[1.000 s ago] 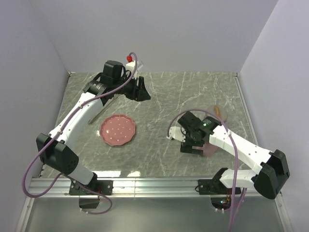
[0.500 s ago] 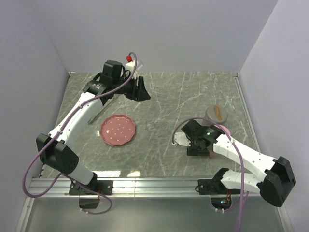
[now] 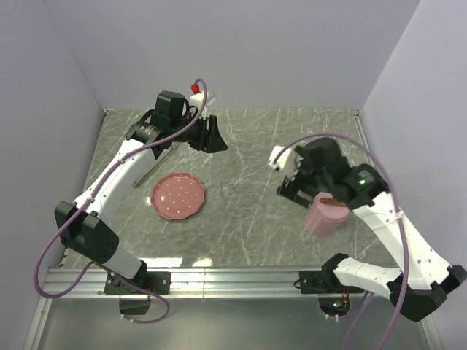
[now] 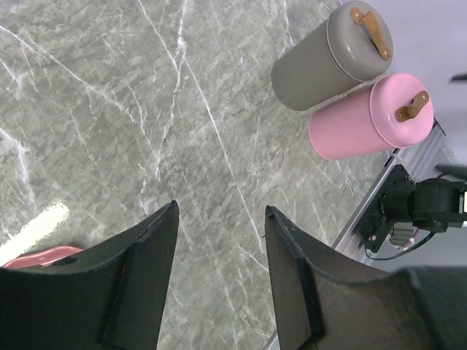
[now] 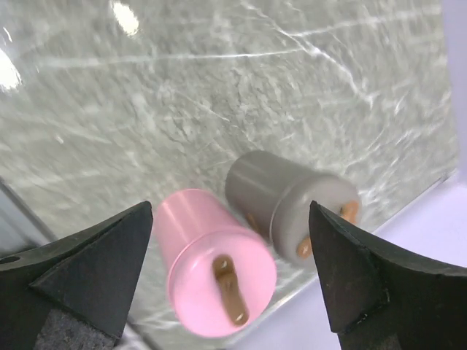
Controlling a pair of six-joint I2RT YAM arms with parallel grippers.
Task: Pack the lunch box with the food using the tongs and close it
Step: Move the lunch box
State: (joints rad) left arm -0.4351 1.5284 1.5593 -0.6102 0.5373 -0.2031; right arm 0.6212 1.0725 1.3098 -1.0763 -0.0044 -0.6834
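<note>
Right gripper [image 5: 231, 209] hovers wide open and empty above the pink tub [image 5: 211, 255], with the grey tub [image 5: 281, 198] just beside it. Left gripper [image 4: 219, 213] is partly open, empty too, with the tongs [image 3: 144, 175] and plate [image 3: 178, 195] by its arm.

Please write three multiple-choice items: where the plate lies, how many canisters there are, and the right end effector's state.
1. The pink plate lies: A) on the left half of the table, near the left arm; B) in the far right corner; C) at the right edge.
2. Lidded canisters on the table: A) one; B) two; C) four.
3. The right end effector is: A) shut on the plate; B) shut on a lid; C) open and empty.
Key: A, the top view shows it beside that arm; B, a gray canister and a pink canister stand side by side; C, its fingers stand wide apart, nothing between them.
</note>
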